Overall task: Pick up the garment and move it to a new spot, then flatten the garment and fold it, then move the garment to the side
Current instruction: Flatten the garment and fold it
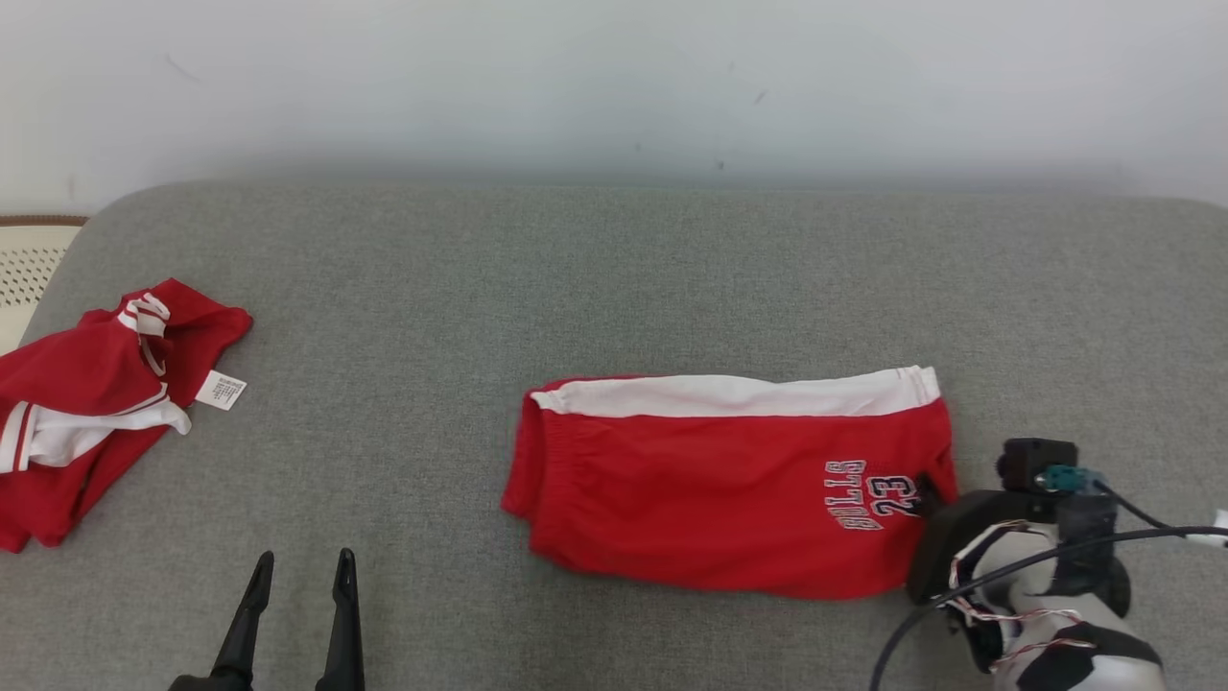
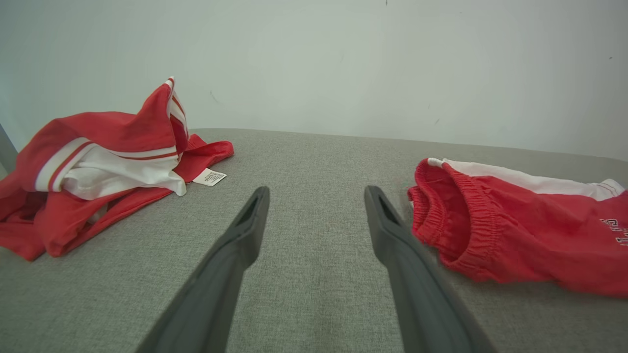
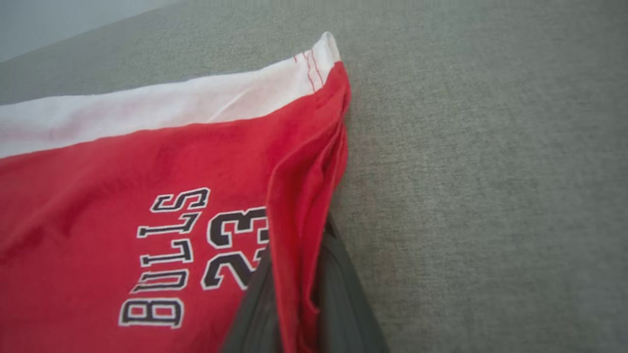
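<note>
The garment [image 1: 729, 480] is a pair of red shorts with a white side stripe and "BULLS 23" print, folded flat on the grey cushion. My right gripper [image 1: 929, 491] is at its right edge. In the right wrist view the two dark fingers [image 3: 338, 294] are shut on a pinched ridge of the garment's red hem [image 3: 304, 196]. My left gripper [image 1: 300, 561] stands open at the lower left, well apart from the shorts. In the left wrist view its fingers [image 2: 245, 230] are spread over bare cushion, with the garment's waistband [image 2: 456, 220] just to their right.
A second red and white garment [image 1: 86, 403] lies crumpled at the cushion's left edge, with a white label [image 1: 222, 390] showing. The grey cushion [image 1: 614, 278] runs up to a pale wall behind. A perforated pale surface [image 1: 24, 274] sits beyond the left edge.
</note>
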Controlling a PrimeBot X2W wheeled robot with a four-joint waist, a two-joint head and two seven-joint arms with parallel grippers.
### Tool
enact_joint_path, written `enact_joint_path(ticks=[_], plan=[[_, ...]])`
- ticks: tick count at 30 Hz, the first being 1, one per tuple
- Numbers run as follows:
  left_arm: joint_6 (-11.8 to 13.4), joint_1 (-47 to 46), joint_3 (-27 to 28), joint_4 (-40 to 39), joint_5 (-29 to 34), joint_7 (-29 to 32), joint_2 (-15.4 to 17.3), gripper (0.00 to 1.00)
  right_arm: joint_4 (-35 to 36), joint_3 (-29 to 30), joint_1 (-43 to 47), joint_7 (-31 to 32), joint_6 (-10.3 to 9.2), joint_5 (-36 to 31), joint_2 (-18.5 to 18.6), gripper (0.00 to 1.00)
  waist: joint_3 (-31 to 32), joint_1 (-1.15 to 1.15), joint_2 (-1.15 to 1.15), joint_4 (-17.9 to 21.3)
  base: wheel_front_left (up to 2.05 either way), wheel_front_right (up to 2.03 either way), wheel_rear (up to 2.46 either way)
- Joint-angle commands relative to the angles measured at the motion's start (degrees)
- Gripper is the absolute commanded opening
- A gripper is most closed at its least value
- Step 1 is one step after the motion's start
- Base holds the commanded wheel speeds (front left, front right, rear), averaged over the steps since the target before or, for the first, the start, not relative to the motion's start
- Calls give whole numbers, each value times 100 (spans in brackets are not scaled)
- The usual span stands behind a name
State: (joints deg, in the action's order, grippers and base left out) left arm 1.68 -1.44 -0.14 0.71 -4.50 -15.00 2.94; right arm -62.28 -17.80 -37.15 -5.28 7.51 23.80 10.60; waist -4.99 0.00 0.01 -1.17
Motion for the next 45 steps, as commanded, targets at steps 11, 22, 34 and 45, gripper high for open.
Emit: enact_joint_path(ticks=[11, 22, 34, 45], plan=[[64, 90, 40, 6, -93, -23, -1, 100, 63, -206, -88, -320, -3, 498, 645, 0, 92, 0, -1, 91, 0, 0, 0], [36, 91, -42, 20, -96, -22, -2, 100, 1373, -1047, 167, -624, -3, 1058, 536, 0, 144, 0, -1, 178, 0, 0, 0], [24, 168, -142, 52, -152, -23, -3, 100, 2700, -1978, 388, -456, -3, 1116, 395, 0, 265, 0, -1, -58, 0, 0, 0], [42, 89, -224, 60, -200, -23, -3, 100, 2883, -2282, 431, -170, -3, 972, 55, 0, 269, 0, -1, -344, 0, 0, 0]])
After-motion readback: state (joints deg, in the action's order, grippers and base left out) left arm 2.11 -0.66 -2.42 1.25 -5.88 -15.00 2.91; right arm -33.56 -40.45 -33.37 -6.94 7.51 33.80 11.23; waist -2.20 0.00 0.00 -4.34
